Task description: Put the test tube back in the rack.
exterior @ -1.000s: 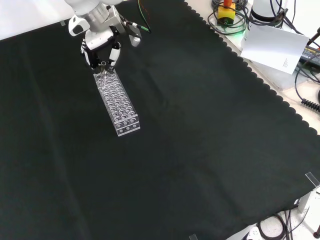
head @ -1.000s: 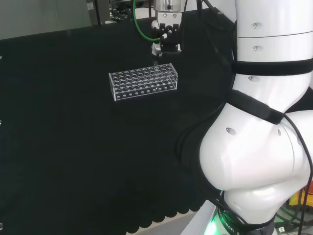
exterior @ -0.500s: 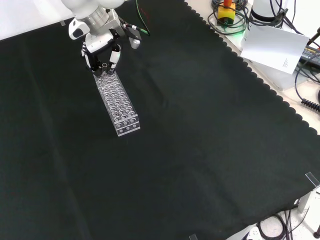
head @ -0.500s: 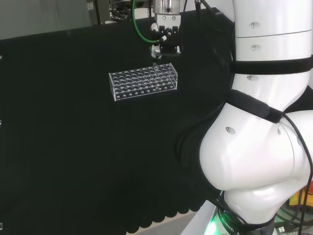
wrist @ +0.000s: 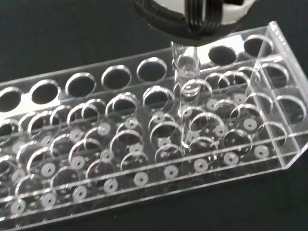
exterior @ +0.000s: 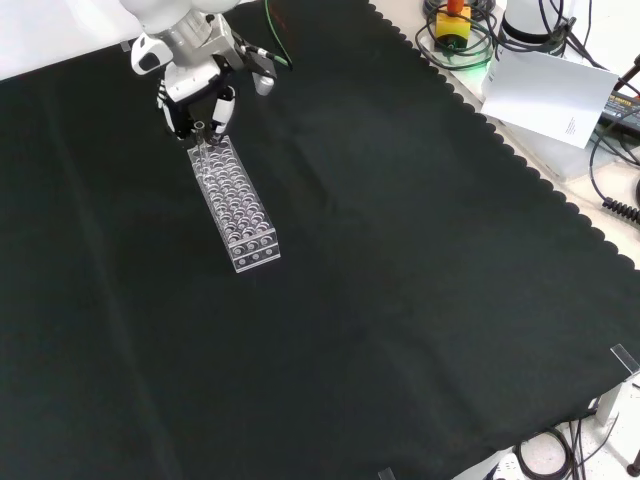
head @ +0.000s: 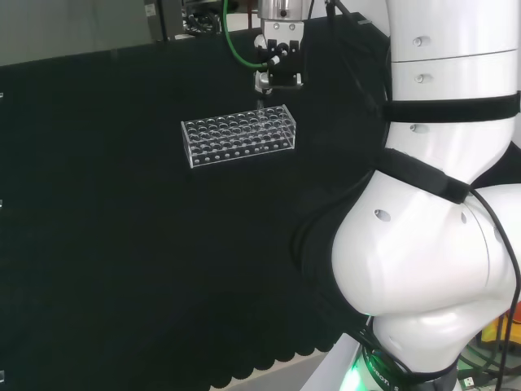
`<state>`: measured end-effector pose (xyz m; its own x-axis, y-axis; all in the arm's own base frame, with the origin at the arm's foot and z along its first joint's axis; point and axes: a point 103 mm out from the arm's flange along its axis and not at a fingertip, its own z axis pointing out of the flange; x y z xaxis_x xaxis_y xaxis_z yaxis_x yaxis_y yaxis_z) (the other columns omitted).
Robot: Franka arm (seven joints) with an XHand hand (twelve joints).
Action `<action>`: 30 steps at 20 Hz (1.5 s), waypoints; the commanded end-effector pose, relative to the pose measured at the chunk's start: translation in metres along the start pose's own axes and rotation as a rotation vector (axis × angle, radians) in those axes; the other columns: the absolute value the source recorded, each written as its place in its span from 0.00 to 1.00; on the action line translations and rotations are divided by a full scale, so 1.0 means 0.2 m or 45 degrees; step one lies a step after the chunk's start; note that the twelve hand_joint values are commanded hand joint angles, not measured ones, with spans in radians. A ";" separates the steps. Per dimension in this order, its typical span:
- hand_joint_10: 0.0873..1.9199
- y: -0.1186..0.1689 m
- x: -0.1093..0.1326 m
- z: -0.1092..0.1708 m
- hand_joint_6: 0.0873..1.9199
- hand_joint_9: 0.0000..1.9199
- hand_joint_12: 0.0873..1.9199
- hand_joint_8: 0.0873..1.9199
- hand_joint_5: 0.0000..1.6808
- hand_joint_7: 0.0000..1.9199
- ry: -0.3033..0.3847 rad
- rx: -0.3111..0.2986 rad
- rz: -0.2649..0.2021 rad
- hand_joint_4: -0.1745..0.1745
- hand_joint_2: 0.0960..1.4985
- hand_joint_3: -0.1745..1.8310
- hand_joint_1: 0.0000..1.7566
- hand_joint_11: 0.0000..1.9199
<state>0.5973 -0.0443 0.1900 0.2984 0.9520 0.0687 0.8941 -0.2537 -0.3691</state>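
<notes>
test tube under robot hand, entering rack

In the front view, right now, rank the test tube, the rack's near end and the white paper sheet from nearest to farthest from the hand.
1. Test tube: held in the hand, hanging just below it at the rack's far end.
2. Rack's near end: lower in the view, along the clear rack.
3. White paper sheet: far right, off the cloth.

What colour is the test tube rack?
The rack is clear and colourless, so the black cloth shows through it; the wrist view shows it best.
</notes>
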 end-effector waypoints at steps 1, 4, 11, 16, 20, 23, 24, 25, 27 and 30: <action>0.16 0.06 -0.05 -0.03 0.11 0.66 0.64 0.41 0.76 0.68 0.006 -0.004 0.057 0.00 0.63 0.09 0.81 0.36; 0.15 0.08 -0.05 -0.03 0.11 0.66 0.64 0.41 0.76 0.68 0.003 0.003 0.067 0.00 0.63 0.09 0.81 0.36; 0.15 0.05 -0.02 0.01 0.11 0.66 0.64 0.41 0.76 0.68 0.013 0.017 0.031 0.00 0.63 0.09 0.81 0.36; 0.15 0.01 0.02 0.05 0.11 0.66 0.64 0.41 0.76 0.68 0.022 0.028 -0.005 0.00 0.63 0.09 0.81 0.36; 0.15 -0.02 0.05 0.10 0.11 0.66 0.64 0.41 0.76 0.68 0.025 0.050 -0.025 0.00 0.63 0.09 0.81 0.36; 0.15 -0.03 0.07 0.13 0.11 0.66 0.64 0.41 0.76 0.68 0.031 0.067 -0.033 0.00 0.63 0.09 0.81 0.36; 0.15 -0.04 0.08 0.14 0.11 0.66 0.64 0.41 0.76 0.68 0.033 0.072 -0.035 0.00 0.63 0.09 0.81 0.36; 0.15 -0.04 0.08 0.15 0.11 0.66 0.64 0.41 0.76 0.68 0.034 0.076 -0.036 0.00 0.63 0.09 0.81 0.36; 0.15 -0.04 0.09 0.17 0.11 0.66 0.64 0.41 0.76 0.68 0.034 0.083 -0.038 0.00 0.63 0.09 0.81 0.36; 0.15 -0.04 0.10 0.19 0.10 0.66 0.64 0.41 0.76 0.68 0.027 0.089 -0.041 0.00 0.63 0.09 0.81 0.36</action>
<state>0.5850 -0.0200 0.1641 0.2815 0.9539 0.1036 0.8799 -0.2136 -0.4246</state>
